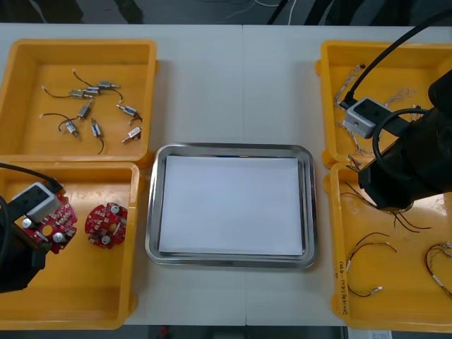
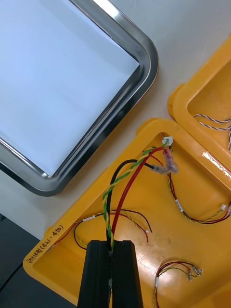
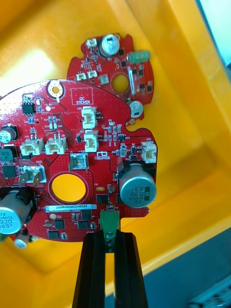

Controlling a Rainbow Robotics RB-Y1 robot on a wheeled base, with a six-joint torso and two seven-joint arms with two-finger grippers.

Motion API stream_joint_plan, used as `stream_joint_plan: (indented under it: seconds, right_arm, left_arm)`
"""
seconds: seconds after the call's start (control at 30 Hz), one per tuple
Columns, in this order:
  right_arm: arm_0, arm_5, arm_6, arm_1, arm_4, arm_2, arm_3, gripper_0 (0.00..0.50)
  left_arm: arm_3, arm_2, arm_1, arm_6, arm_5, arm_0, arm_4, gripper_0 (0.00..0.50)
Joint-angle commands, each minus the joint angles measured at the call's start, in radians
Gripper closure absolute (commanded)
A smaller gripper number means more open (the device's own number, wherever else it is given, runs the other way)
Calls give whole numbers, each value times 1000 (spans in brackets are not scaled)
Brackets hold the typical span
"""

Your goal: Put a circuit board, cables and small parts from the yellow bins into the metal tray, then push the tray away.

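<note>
My left gripper [image 3: 109,238] is shut on a small green tab at the edge of a round red circuit board [image 3: 72,159], inside the near left yellow bin [image 1: 85,304]. A second red board [image 3: 115,72] lies just beyond the first, also seen in the front view as the second board [image 1: 106,224]. My right gripper [image 2: 110,245] is shut on a bundle of cables [image 2: 127,185], black, red and twisted yellow-green, held above the near right yellow bin [image 2: 57,250]. The metal tray [image 1: 159,205], white inside, sits between the bins.
The far left bin [image 1: 21,56] holds several small metal parts [image 1: 92,106]. The far right bin [image 1: 332,56] holds twisted blue and white cables [image 1: 346,92]. More red and yellow cables [image 2: 202,216] lie on the near right bin's floor.
</note>
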Motion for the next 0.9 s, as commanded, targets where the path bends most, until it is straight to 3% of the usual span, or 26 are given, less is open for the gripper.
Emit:
stream_joint_plan:
  seconds: [0.03,0.4,0.6,0.9]
  right_arm:
    - [-39,4,-32,-26,-20,5,-12,500]
    - [-39,4,-38,0,-14,5,1,500]
    - [-39,4,-36,0,-13,5,-2,500]
    - [-39,4,-36,2,-8,5,-4,500]
  left_arm:
    - [-59,1,15,98,73,-102,27,500]
    - [-70,-162,8,279,142,-312,-7,500]
    - [-68,-291,-33,388,221,-453,-53,500]
    - [-58,-466,-101,535,250,-583,-142,500]
